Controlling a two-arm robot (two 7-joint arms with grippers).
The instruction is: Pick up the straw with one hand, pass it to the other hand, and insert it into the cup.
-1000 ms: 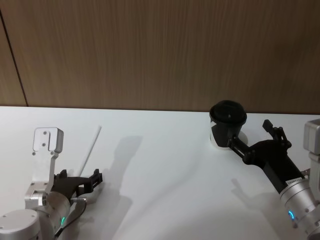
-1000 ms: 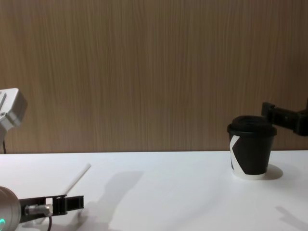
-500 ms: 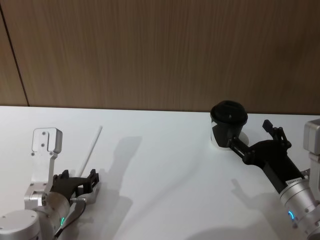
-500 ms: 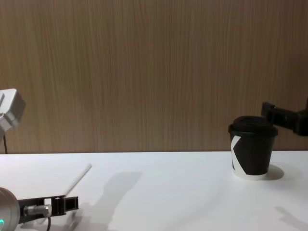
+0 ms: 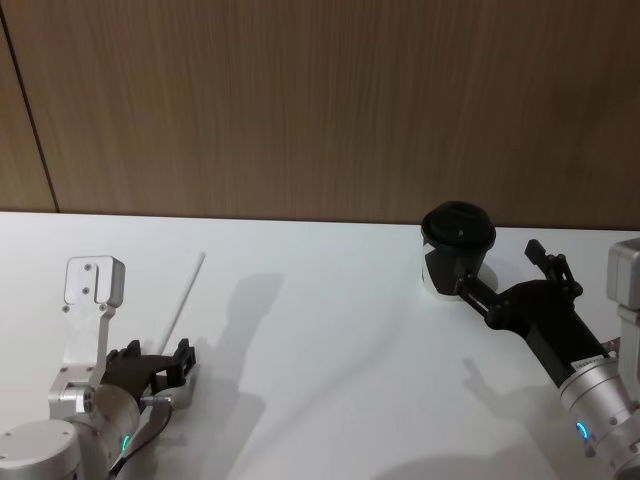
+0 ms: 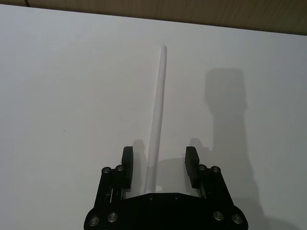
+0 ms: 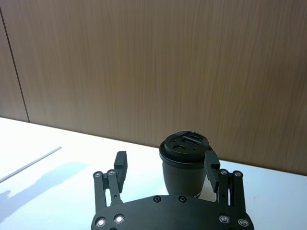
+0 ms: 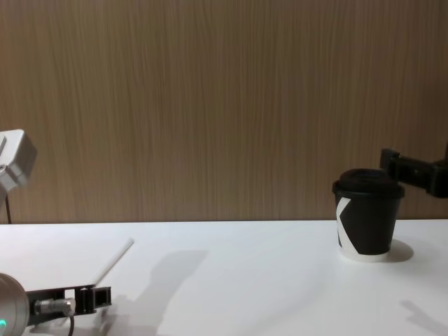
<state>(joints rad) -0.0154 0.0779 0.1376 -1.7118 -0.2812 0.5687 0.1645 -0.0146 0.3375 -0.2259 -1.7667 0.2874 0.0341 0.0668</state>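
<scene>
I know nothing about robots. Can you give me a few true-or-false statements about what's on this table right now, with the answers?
1. The straw is standing in the cup. False: it lies flat on the white table, far to the cup's left.
2. The left gripper is open, with one finger on each side of the straw's near end. True.
3. The cup has its black lid on. True.
4. The right gripper has lifted the cup off the table. False: the cup stands on the table, and the right gripper is open, close by it at about lid height.
</scene>
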